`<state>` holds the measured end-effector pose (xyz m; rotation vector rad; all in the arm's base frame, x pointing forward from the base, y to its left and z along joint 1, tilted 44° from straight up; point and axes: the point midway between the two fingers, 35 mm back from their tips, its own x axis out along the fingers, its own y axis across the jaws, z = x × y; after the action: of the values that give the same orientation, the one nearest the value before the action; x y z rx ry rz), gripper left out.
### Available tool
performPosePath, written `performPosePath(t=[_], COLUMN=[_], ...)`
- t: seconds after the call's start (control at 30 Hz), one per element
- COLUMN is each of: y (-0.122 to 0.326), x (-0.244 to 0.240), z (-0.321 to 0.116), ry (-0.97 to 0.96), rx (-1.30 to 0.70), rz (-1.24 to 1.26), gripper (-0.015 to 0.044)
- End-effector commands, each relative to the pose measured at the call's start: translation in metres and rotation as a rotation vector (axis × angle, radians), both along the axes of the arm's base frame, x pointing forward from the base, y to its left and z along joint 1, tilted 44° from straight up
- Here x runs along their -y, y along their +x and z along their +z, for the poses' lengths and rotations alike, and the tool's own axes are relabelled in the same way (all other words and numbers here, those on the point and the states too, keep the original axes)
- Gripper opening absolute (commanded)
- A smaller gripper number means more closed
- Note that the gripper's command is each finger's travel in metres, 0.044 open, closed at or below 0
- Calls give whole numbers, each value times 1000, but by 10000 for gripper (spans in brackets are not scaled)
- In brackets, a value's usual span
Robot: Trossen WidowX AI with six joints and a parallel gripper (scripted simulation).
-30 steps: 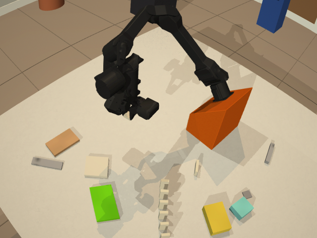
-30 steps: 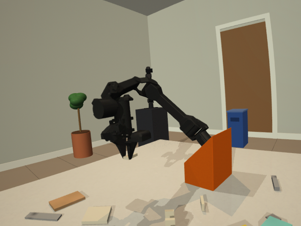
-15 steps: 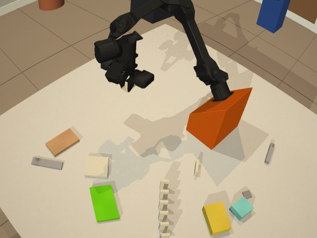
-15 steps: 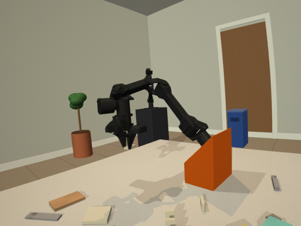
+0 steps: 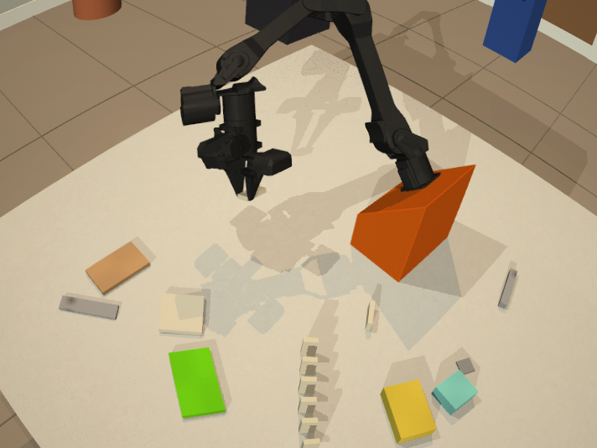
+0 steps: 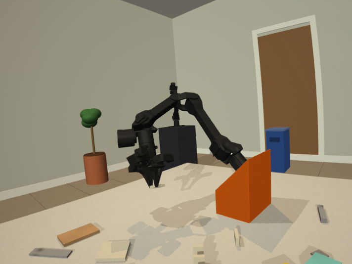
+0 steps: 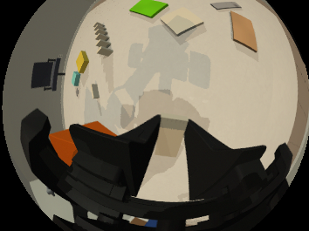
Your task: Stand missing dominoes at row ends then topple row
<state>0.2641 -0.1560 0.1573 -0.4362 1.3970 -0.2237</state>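
My gripper [image 5: 245,195] [image 6: 154,186] [image 7: 173,120] is shut on a cream domino [image 7: 171,138], raised above the table, behind and left of the row in the top view. The fingers hide much of the domino in the top and exterior views. The standing row of cream dominoes [image 5: 308,385] [image 6: 198,250] [image 7: 103,40] runs toward the front; its near end is cut off in the top view. A loose cream domino [image 5: 370,315] [image 6: 236,237] [image 7: 95,91] rests on a narrow side, right of the row's far end, apart from it and the gripper.
An orange wedge block [image 5: 398,241] [image 6: 249,187] stands under the arm's base. Left of the row are a green slab [image 5: 197,382], a cream slab [image 5: 182,313], an orange-brown slab [image 5: 117,268] and a grey bar [image 5: 89,307]. Right are yellow [image 5: 407,410] and teal [image 5: 454,392] blocks and another grey bar [image 5: 507,289].
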Motion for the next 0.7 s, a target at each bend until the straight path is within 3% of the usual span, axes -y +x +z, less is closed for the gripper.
performPosePath(t=[0.0, 0.67], y=[2, 13], x=[1, 18], z=[-7, -15], ry=[60, 232], rx=[62, 489], rz=[29, 252], gripper=[107, 107])
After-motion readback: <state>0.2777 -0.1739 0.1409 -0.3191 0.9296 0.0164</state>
